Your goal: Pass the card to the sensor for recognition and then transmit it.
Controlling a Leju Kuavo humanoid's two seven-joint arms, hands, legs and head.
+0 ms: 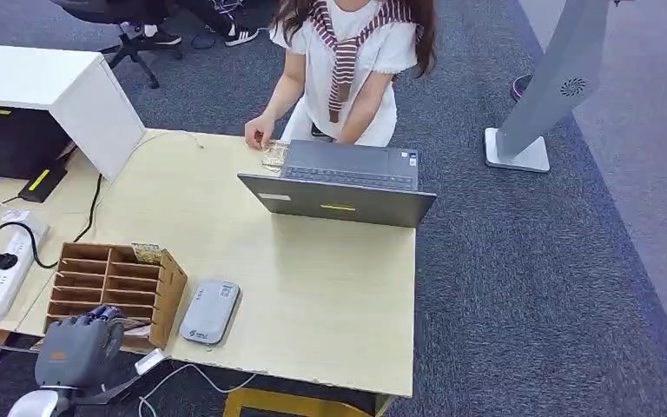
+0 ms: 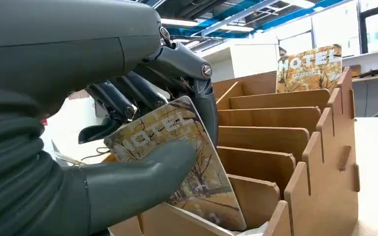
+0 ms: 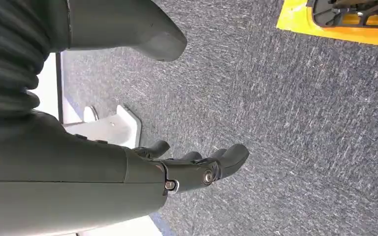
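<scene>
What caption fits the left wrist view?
Left hand grips a leaf-patterned hotel card at the slotted brown wooden card rack; another card stands in the far slot.

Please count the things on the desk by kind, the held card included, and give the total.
Hotel cards: at least 3, one in the left hand at, one in the rack's far slot, the rest by the laptop
Wooden rack: 1
Sensor: 1
Laptop: 1
Power strip: 1
Total: at least 7

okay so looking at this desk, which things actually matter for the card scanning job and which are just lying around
For the job:
- hotel card, held by the left robot hand
- wooden card rack
- grey card sensor
- second hotel card in the rack's far slot

Just lying about:
- laptop
- power strip
- white cabinet
</scene>
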